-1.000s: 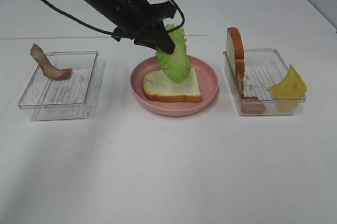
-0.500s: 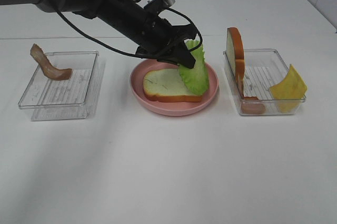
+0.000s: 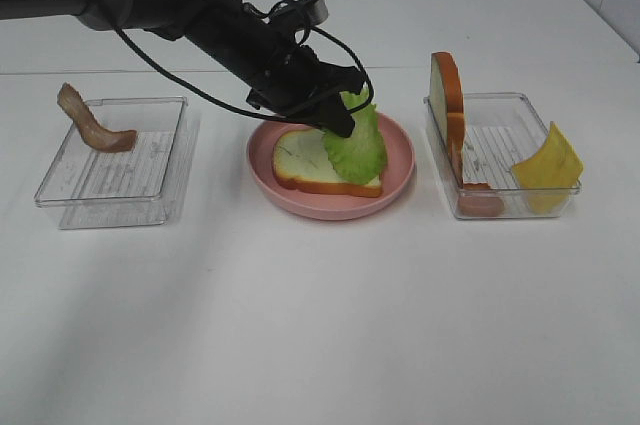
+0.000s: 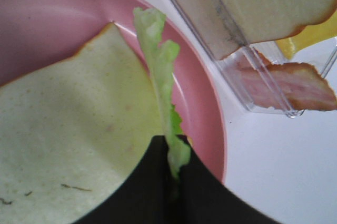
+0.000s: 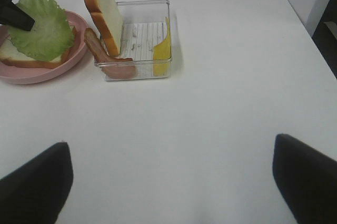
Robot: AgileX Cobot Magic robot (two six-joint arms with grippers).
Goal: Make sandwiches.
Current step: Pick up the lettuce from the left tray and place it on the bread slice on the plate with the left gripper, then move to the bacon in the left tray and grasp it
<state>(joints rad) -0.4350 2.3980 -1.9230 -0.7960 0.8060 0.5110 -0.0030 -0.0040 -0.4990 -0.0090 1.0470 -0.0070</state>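
A white bread slice (image 3: 300,160) with a brown crust lies on the round pink plate (image 3: 330,207). My left gripper (image 3: 340,125) is shut on a green lettuce leaf (image 3: 357,147) and holds it low, its lower part resting on the right half of the slice. In the left wrist view the lettuce (image 4: 158,66) stands edge-on between the shut fingers (image 4: 152,192) over the bread (image 4: 68,129). My right gripper (image 5: 169,142) is open and empty over bare table, out of the exterior high view. A second bread slice (image 3: 447,85), yellow cheese (image 3: 548,165) and a reddish slice (image 3: 480,203) are in the right tray.
A clear tray (image 3: 115,160) at the left holds a brown bacon strip (image 3: 90,125) leaning on its far left corner. The clear right tray (image 3: 500,150) stands right of the plate. In the right wrist view the tray (image 5: 138,39) is close beside the plate (image 5: 47,71).
My left gripper has carried the lettuce rightward and down; the leaf, which hung above the plate, now rests on the bread slice.
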